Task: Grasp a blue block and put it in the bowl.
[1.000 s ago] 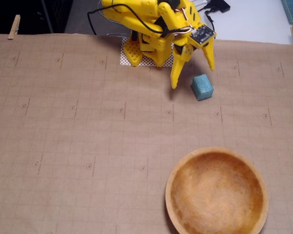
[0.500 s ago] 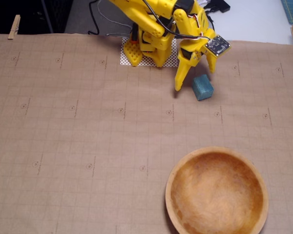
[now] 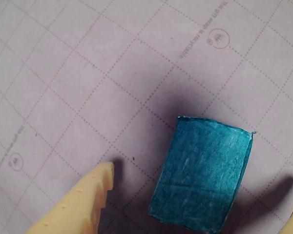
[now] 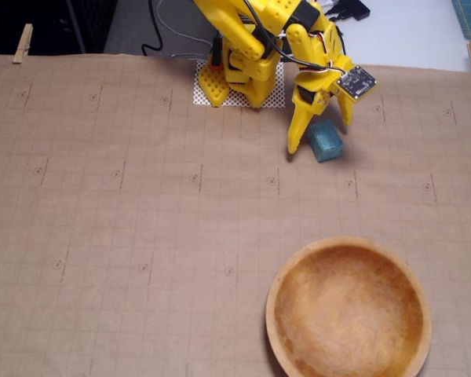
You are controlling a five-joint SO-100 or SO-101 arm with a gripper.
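While the gripper stands wide open and holds nothing, the blue block lies flat on the paper between its 2 fingers, nearer the left one in the wrist view, long axis pointing forward from the jaws.

Gridded brown paper covers the table, pinned by wooden clothespins; white perforated mat.

The table is covered with gridded brown paper, pinned by clothespins. On it, the block is seen at 2 o'clock, the bowl at 5.
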